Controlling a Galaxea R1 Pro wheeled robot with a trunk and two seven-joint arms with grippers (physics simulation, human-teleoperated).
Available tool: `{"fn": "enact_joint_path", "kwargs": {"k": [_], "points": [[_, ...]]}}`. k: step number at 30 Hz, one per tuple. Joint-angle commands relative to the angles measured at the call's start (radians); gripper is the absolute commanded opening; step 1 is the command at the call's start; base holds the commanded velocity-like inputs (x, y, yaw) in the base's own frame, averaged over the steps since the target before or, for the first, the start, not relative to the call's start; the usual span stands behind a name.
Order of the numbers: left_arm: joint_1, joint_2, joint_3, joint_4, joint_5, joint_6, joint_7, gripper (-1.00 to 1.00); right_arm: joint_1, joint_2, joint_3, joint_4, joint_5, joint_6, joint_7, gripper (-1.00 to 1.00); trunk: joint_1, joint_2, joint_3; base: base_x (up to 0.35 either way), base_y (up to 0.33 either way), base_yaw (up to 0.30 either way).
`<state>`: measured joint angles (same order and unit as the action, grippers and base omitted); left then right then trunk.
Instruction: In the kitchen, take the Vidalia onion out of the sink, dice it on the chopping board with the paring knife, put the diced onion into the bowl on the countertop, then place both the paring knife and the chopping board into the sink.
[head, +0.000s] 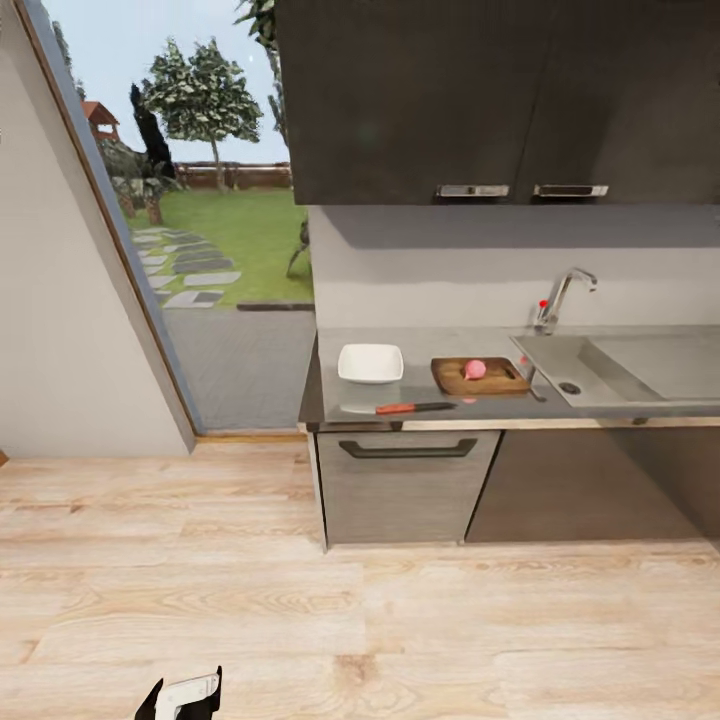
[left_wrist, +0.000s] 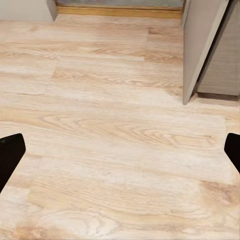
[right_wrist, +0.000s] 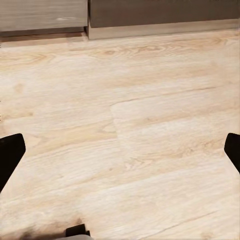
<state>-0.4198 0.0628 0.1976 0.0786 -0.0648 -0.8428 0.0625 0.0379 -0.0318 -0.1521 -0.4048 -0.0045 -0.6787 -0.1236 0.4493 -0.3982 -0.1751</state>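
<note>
Both grippers hang spread wide and empty over the pale wood floor (left_wrist: 110, 150), the left gripper (left_wrist: 120, 150) and the right gripper (right_wrist: 120, 150) each showing dark fingertips far apart, and the robot stands well back from the countertop (head: 430, 345). From here the Vidalia onion (head: 475, 369) already sits on the chopping board (head: 480, 376) at about one o'clock, with the paring knife (head: 416, 407) just in front near the counter's lip, the bowl (head: 370, 362) to the board's nine o'clock and the sink (head: 610, 370) to its three o'clock. To my eye the risks are that a clumsy reach nudges the thin knife off the front edge, or the round onion rolls off the board under the first cut.
</note>
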Motion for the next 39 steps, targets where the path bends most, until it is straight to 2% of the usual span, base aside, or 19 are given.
{"fn": "enact_joint_path", "kwargs": {"k": [1,39], "points": [[-0.002,0.0,0.002,0.004,-0.007,-0.006,0.007,1.0,0.0,0.0,0.0,-0.002,0.0,-0.001,-0.002,1.0,0.001,-0.002,0.0,0.0,0.0,0.0],[-0.002,0.0,0.001,0.004,-0.007,-0.005,0.006,1.0,0.0,0.001,0.002,-0.002,0.001,-0.002,-0.002,1.0,0.001,-0.002,0.06,0.0,0.0,0.0]]}}
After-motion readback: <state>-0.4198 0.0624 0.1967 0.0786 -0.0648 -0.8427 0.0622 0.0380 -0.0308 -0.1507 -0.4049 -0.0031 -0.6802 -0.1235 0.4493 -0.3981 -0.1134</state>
